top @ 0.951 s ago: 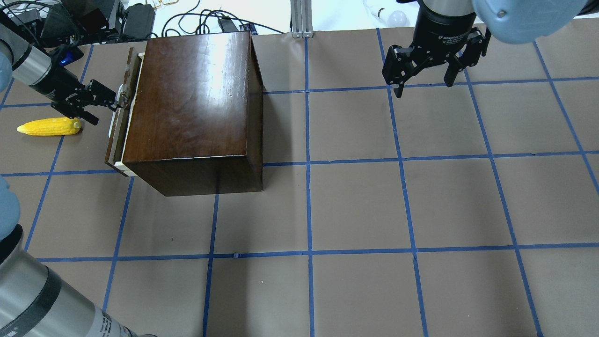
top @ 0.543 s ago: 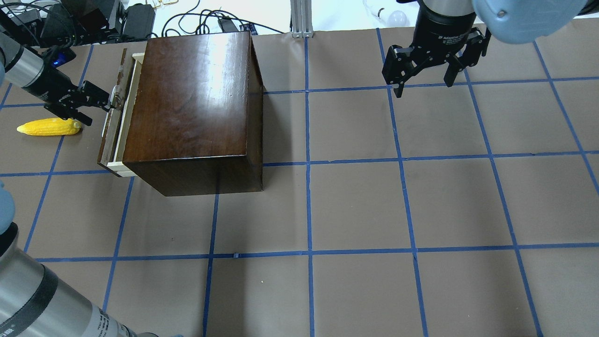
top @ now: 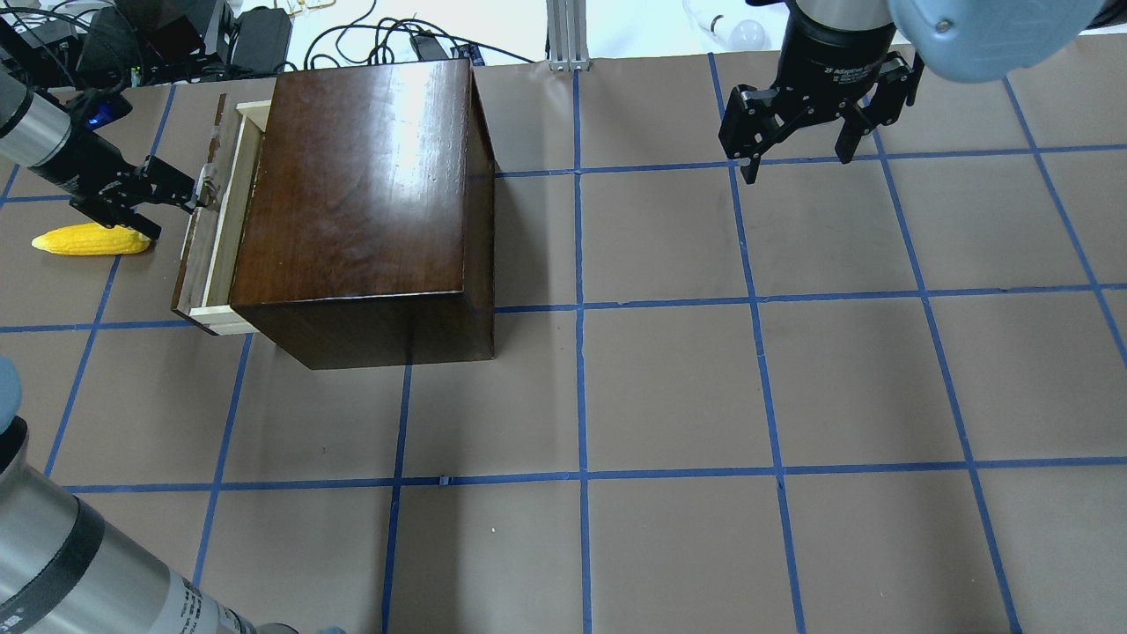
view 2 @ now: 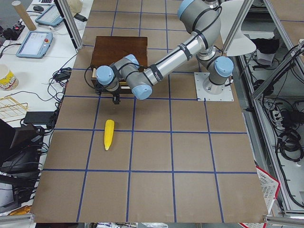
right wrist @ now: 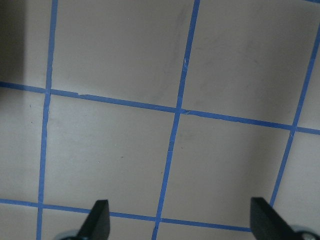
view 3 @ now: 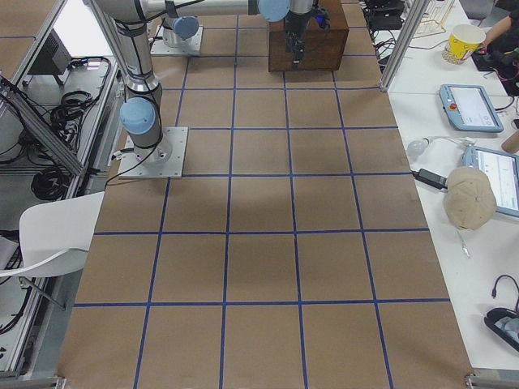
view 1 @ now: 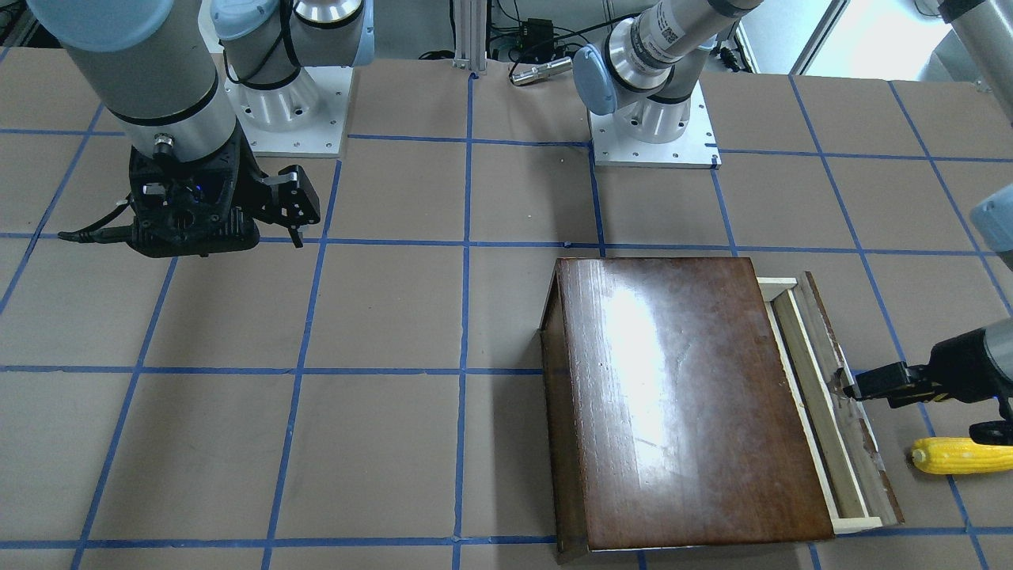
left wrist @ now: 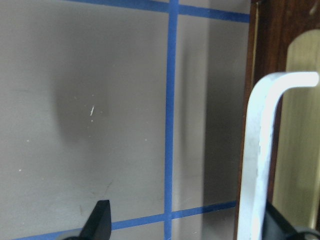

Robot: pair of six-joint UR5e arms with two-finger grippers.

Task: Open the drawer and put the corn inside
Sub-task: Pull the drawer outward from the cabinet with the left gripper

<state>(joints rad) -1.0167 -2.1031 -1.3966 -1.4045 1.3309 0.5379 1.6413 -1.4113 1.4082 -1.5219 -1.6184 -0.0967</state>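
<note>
Brown paper gridded with blue tape is covering the tabletop (top: pixel 669 387). On it the corn (top: pixel 91 239) is lying near the left hand (top: pixel 170 211), out beyond the drawer (top: pixel 204 255), which is standing partly out of its cabinet (top: pixel 361 194). That hand is spread open, one finger hooking the handle (left wrist: pixel 260 150). Well apart, the right hand (top: pixel 799 167) is hanging open, with cables (top: pixel 352 35) trailing behind.

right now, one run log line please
left tool: open, hooked on metal handle | pale wooden drawer: partly open | yellow corn cob: on table | right tool: open, aloft
</note>
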